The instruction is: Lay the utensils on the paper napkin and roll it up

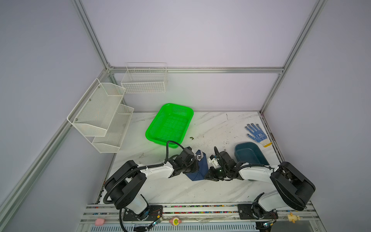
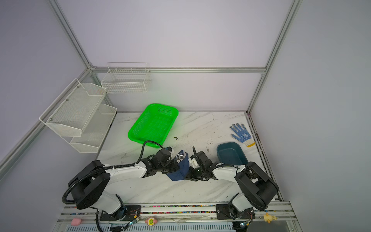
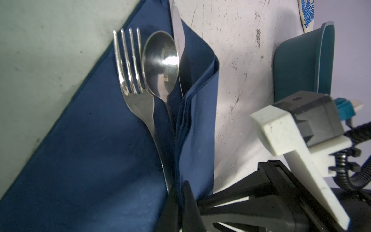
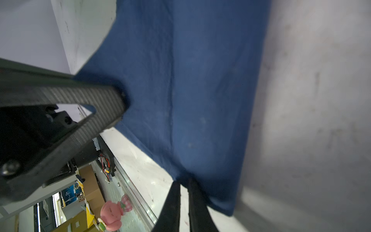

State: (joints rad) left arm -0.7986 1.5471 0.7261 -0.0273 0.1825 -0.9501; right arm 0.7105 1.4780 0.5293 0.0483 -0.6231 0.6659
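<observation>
The left gripper [image 3: 179,187] is pinching the napkin [image 3: 90,160]. Its fingers are pressed together on a raised fold of the paper, just where the utensil handles are running under that fold. Whether a handle is also caught in the pinch cannot be told. The right gripper [image 4: 183,181] is nipping the opposite edge of the napkin, with its fingers [image 4: 170,202] nearly touching and the blue paper running into the thin gap between them.

The napkin is lying on the table [image 1: 180,190] between the two grippers, near the basket [image 1: 169,124] and beside the tray [image 1: 251,154]. One side is folding up over the cutlery.

There are three utensils, all on the napkin:
- One fork [image 3: 130,80] is lying beside the spoon.
- One spoon [image 3: 160,64] is lying bowl up, its handle going under the fold.
- One knife [image 3: 177,34] is lying next to the spoon, its blade tip reaching past the napkin's edge.

Elsewhere, one green basket, one teal tray and one glove [image 1: 257,134] are sitting on the table. One mesh shelf [image 1: 100,116] and one wire rack [image 1: 144,80] are hanging on the walls.
</observation>
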